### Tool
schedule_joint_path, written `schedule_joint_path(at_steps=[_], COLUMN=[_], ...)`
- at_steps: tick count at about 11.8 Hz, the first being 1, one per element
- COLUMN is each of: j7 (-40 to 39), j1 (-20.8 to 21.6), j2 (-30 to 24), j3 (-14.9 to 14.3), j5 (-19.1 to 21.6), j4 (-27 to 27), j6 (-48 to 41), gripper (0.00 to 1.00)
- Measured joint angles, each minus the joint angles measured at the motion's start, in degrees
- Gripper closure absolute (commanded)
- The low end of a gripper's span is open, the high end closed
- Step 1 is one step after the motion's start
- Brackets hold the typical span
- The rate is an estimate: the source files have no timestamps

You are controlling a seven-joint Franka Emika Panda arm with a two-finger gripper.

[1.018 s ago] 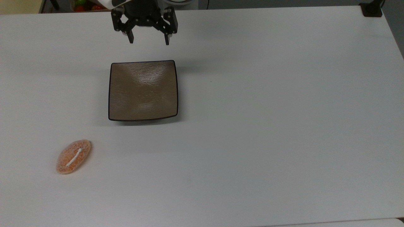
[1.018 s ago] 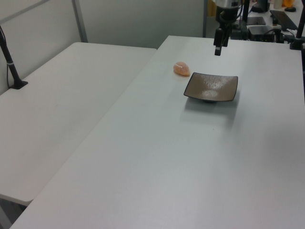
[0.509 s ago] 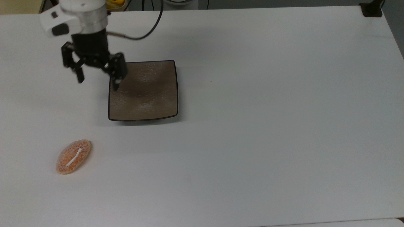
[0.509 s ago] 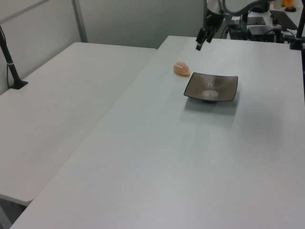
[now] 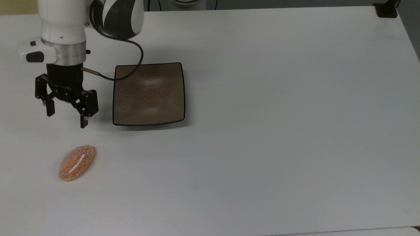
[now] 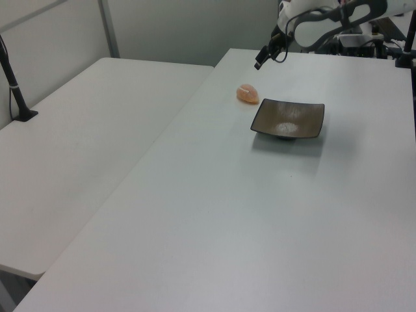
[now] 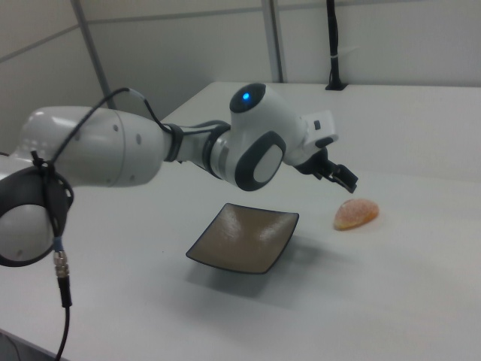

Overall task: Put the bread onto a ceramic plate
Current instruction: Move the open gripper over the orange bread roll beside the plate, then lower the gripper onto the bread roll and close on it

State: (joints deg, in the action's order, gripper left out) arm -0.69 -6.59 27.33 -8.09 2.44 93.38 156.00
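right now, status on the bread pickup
Gripper open, above the table, short of the bread. Bread on the table, untouched. Ceramic plate bare. Nothing between gripper and bread.

Claw (image 7: 344, 177) hangs short of bread (image 7: 356, 213), beside plate (image 7: 244, 238).

We note the bench (image 5: 279, 131) lies bare across the whole centre and right of the top view. Obstacles sit in the left third: the ceramic plate (image 5: 149, 95) at upper centre-left, the bread (image 5: 76, 163) at lower left, well apart from it. The gripper (image 5: 67, 118) hangs between them, just left of the plate, jaws spread, with bare surface under the tips and all round the bread. A cable (image 5: 131, 70) loops over the plate's upper left corner. In the left view the bread (image 6: 247, 94) stands clear of the plate (image 6: 288, 119).
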Motion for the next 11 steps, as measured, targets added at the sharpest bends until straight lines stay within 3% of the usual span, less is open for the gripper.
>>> schedule_joint_path(at_steps=[5,11], j7=[0.0,2.1], j1=[-0.2,0.1], j2=[10.8,17.8], j3=[0.0,0.0], j5=[3.7,4.2], j4=[-7.2,-9.9], j6=[8.3,13.9], gripper=[0.00,0.00])
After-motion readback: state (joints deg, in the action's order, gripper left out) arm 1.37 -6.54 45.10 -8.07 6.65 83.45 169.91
